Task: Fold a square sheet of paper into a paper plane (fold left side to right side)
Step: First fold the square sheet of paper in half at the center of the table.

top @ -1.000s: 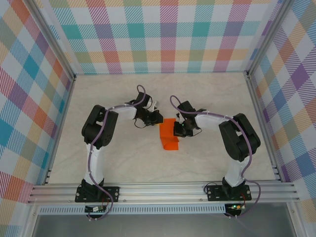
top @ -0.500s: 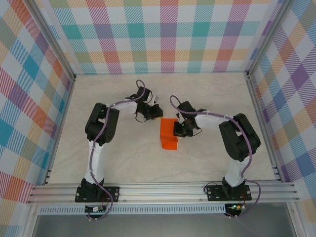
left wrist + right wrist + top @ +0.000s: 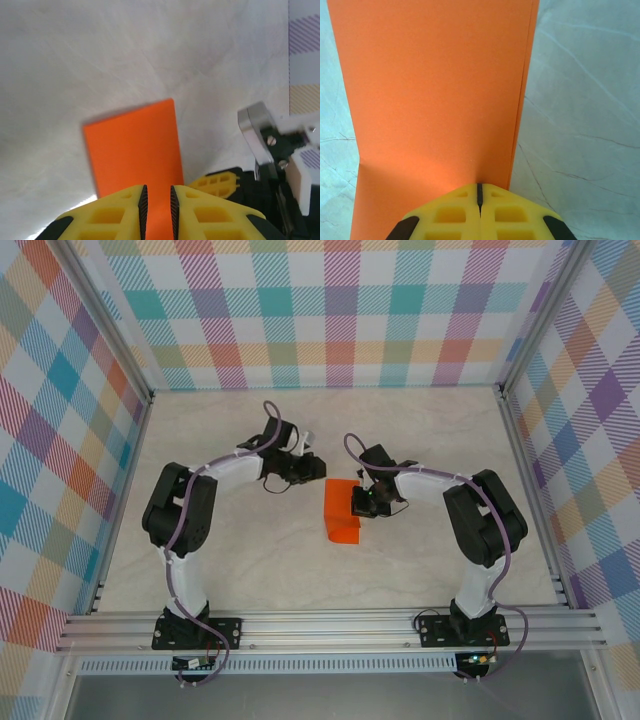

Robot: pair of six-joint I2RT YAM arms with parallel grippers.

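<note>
The square sheet of paper (image 3: 341,520) lies on the table as a bright orange rectangle, folded in half. In the right wrist view its two layers (image 3: 430,90) meet at the right-hand edge. My right gripper (image 3: 362,504) is shut, and its yellow tips (image 3: 480,186) rest on the paper close to that edge. My left gripper (image 3: 316,470) hovers just left of the paper's far corner, apart from it. Its jaws (image 3: 157,190) stand slightly open with nothing between them, and the orange sheet (image 3: 132,145) shows on the table beyond.
The marble-patterned tabletop (image 3: 250,560) is enclosed by plaid walls (image 3: 330,320) and aluminium rails (image 3: 330,625) at the near edge. A yellow finger of the right gripper (image 3: 218,181) shows close beside the paper in the left wrist view.
My left gripper has drawn back from the paper toward the far side, its elbow swinging left, and its jaws have parted a little. The right gripper and the paper have stayed put.
</note>
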